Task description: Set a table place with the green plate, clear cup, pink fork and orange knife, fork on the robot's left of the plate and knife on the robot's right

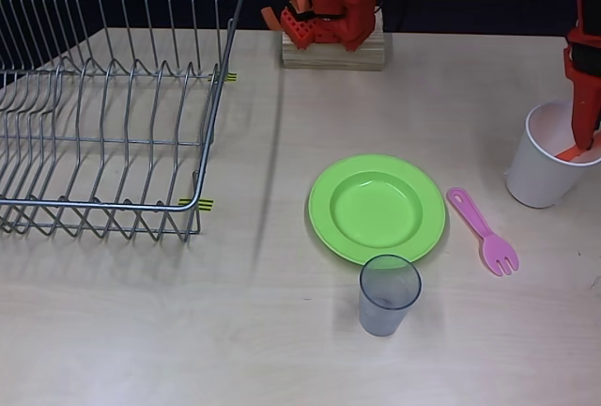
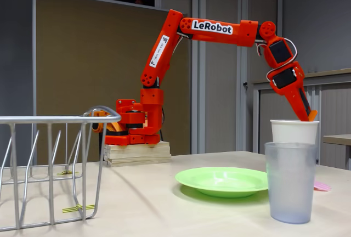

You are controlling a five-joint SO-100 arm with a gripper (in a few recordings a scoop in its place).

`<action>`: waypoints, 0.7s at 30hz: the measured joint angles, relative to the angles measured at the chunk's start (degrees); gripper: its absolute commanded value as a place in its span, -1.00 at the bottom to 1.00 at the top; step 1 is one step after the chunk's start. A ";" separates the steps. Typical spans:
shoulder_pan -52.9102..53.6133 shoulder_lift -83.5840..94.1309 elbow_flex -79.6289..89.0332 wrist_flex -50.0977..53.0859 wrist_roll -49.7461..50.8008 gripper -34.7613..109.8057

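The green plate [image 1: 377, 209] [image 2: 222, 180] lies in the middle of the table. Just in front of it in the overhead view stands the clear cup [image 1: 388, 294] [image 2: 289, 182], upright and empty. The pink fork [image 1: 484, 232] lies flat to the right of the plate in the overhead view, tines toward the near edge. My gripper [image 1: 577, 143] [image 2: 306, 117] points down into a white cup [image 1: 549, 157] [image 2: 294, 131] at the far right. Its jaws are partly open by the orange knife [image 1: 570, 153] [image 2: 312, 114], of which just a lighter orange end shows at the cup's rim.
A wire dish rack [image 1: 103, 105] [image 2: 49, 160] fills the left of the table. The arm's base sits on a wooden block [image 1: 333, 49] [image 2: 137, 153] at the far edge. Bare tabletop [image 1: 263, 312] lies between the rack and the plate.
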 measured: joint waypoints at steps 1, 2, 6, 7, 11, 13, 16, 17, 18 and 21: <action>0.00 -0.18 -0.09 -0.09 -0.26 -0.18; 0.00 -0.18 -0.70 -0.18 -0.53 -0.18; 0.00 -1.32 -2.02 -0.18 -0.70 -0.18; 0.00 -1.32 -2.29 -0.18 -0.70 -0.18; 0.00 -1.32 -3.25 -0.18 -0.70 -0.20; 0.00 -1.32 -3.52 -0.18 -0.62 -0.21; 0.00 -1.32 -3.52 -0.18 -0.53 -0.23; 0.18 -1.32 -3.52 -0.18 -0.53 -0.24; 0.18 -1.32 -3.52 -0.18 -0.53 -0.25; 0.35 -1.76 -3.52 -0.09 -0.53 -0.27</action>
